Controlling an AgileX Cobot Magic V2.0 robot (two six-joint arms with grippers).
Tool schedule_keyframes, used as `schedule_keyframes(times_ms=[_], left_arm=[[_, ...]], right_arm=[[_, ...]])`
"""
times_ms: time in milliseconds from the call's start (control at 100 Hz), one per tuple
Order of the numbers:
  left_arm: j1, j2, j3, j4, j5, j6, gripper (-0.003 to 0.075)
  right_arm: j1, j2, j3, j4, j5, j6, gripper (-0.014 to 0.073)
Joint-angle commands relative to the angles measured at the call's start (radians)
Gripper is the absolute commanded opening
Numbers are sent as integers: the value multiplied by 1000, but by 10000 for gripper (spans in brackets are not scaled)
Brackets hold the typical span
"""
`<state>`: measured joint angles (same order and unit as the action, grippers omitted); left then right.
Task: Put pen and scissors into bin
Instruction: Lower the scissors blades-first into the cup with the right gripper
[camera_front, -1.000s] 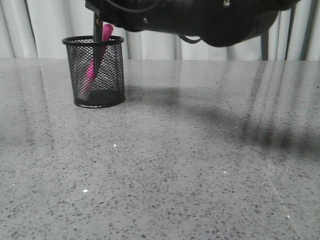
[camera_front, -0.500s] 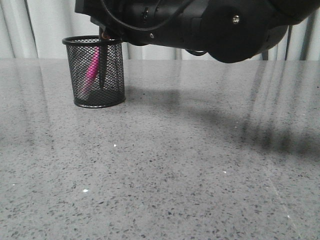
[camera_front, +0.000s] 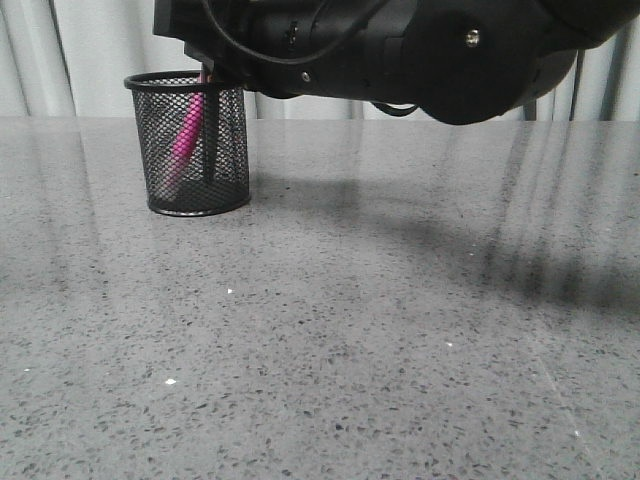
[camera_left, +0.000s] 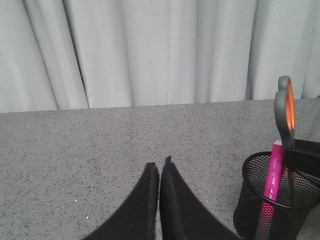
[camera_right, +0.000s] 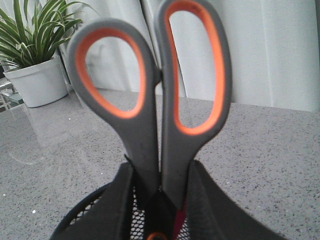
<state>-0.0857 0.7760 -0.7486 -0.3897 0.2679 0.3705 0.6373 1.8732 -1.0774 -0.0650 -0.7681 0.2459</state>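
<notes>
**Scissors going in, release still to come**

The speckled grey stone table (camera_front: 380, 330) carries the round black wire-mesh bin (camera_front: 196, 150), the magenta plastic pen (camera_front: 184, 135) already leaning inside. The right gripper (camera_right: 162, 192) pinches the grey-handled, orange-lined scissors (camera_right: 165, 100) blades-down in the bin; next, I judge, it must open. The left gripper (camera_left: 159, 172) sits closed, empty.

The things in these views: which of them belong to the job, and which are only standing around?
Belong to the job:
- scissors, blades down in the bin, held by the right pincer
- pen, already in the bin
- bin, black mesh cup

Only standing around:
- potted plant
- curtain
- left pincer, shut, holding nothing
</notes>
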Motion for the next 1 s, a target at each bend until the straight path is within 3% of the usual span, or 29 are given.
schedule_keyframes(times_ms=[0,300,400,520,620,990], left_arm=[[0,-5,-26,-11,-67,-2,-21],[0,-5,-26,-11,-67,-2,-21],[0,-5,-26,-11,-67,-2,-21],[0,-5,-26,-11,-67,-2,-21],[0,-5,-26,-11,-67,-2,-21],[0,-5,-26,-11,-67,-2,-21]], right_arm=[[-6,-38,-23,-8,-65,-11,-76],[-6,-37,-23,-10,-83,-11,-46],[-6,-37,-23,-36,-90,-11,57],[-6,-37,-23,-52,-99,-11,242],[-6,-37,-23,-52,-118,-11,328],[-28,-52,-22,-52,-278,-11,321]])
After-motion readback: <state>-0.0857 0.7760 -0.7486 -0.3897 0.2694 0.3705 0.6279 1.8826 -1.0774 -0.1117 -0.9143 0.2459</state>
